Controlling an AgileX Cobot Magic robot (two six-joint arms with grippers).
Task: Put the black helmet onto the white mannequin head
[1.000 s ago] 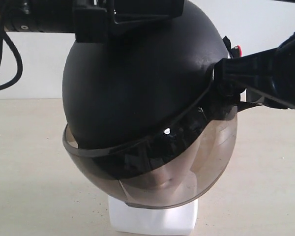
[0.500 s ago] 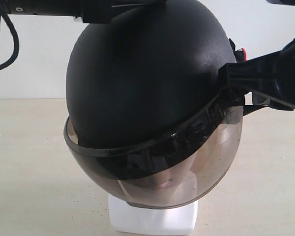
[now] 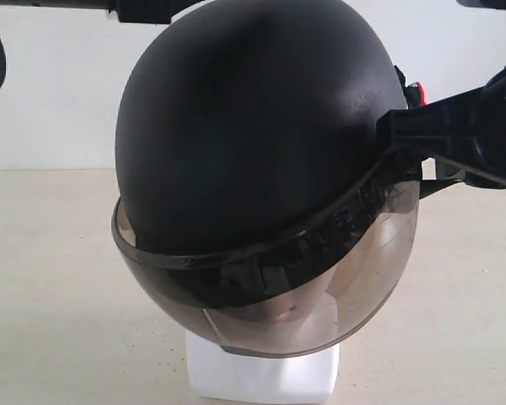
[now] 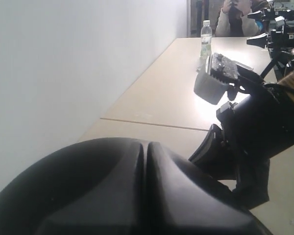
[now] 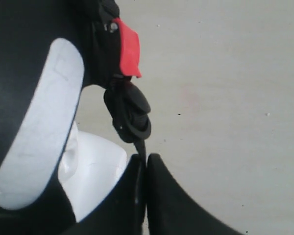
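Black helmet [image 3: 253,135] sat tilted over the white mannequin head [image 3: 261,378], right side riding higher, where the right hand [image 5: 146,164] was clenched on its strap; left hand [image 4: 146,161], clenched on nothing, hung above the crown.

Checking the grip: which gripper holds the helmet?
The right gripper, shut on the strap of the helmet near the red clip; the left gripper is shut on nothing.

Bright even light, faint sheen on black helmet [image 3: 253,135], fg blurry
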